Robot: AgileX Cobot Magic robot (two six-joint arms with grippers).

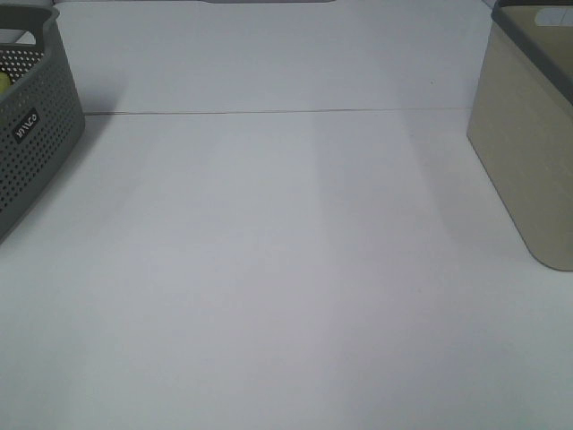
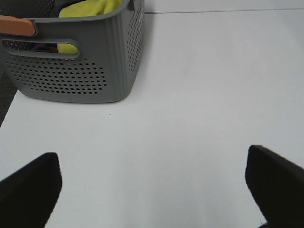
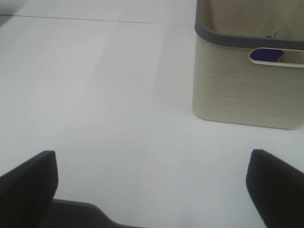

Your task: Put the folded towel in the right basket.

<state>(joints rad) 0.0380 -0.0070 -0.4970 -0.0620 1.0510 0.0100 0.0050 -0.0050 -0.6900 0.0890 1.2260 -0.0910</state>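
On the white table (image 1: 286, 269), both grippers (image 2: 152, 190) (image 3: 152, 190) hang with fingers apart, risking grabbing the yellow towel (image 2: 88, 8) crookedly inside the grey perforated plastic basket (image 2: 85, 71).

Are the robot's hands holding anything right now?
No. The left gripper and right gripper both have their jaws spread wide with only bare table between them.

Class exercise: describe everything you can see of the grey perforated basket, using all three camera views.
The grey basket looks like moulded plastic, its walls dotted with rows of small round holes below a smooth, solid rim. A slot handle is cut into one side, and an orange piece sits on the rim. It stands upright on the white table at the left edge of the high view, where a white logo shows on its wall. Yellow-green cloth lies inside. Nothing else touches it.
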